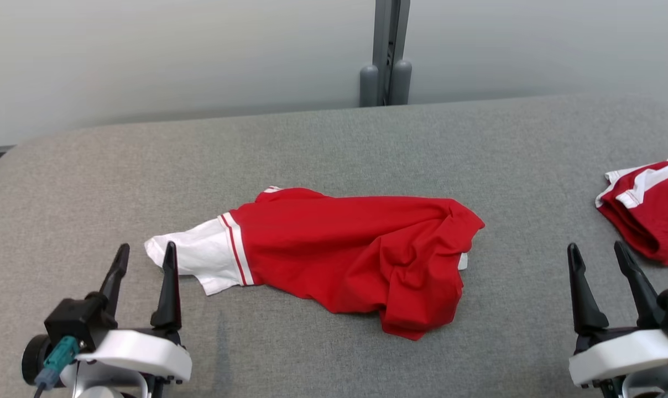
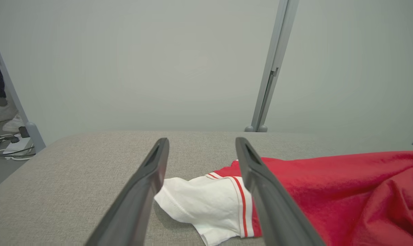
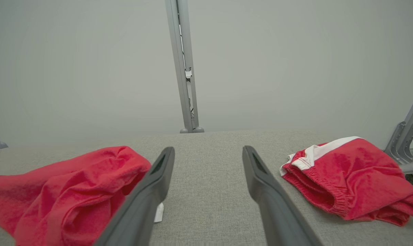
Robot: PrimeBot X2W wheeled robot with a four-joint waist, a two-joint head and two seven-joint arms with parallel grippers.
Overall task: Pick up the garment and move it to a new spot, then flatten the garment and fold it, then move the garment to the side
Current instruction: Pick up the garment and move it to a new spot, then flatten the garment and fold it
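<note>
A crumpled red garment (image 1: 356, 249) with a white sleeve edged in red stripes lies in the middle of the grey padded table (image 1: 334, 143). Its sleeve end points toward my left gripper (image 1: 145, 257), which stands open at the lower left, close to the sleeve without touching it. In the left wrist view the white sleeve (image 2: 206, 201) lies between and beyond my open left gripper (image 2: 201, 145). My right gripper (image 1: 598, 254) is open at the lower right, empty. In the right wrist view the garment (image 3: 63, 184) lies left of the right gripper (image 3: 208, 153).
A second red garment with white trim (image 1: 652, 207) lies bunched at the table's right edge, also in the right wrist view (image 3: 346, 174). A grey post (image 1: 386, 52) stands against the pale wall behind. Cables and a person's shoes (image 2: 1, 116) are on the floor at left.
</note>
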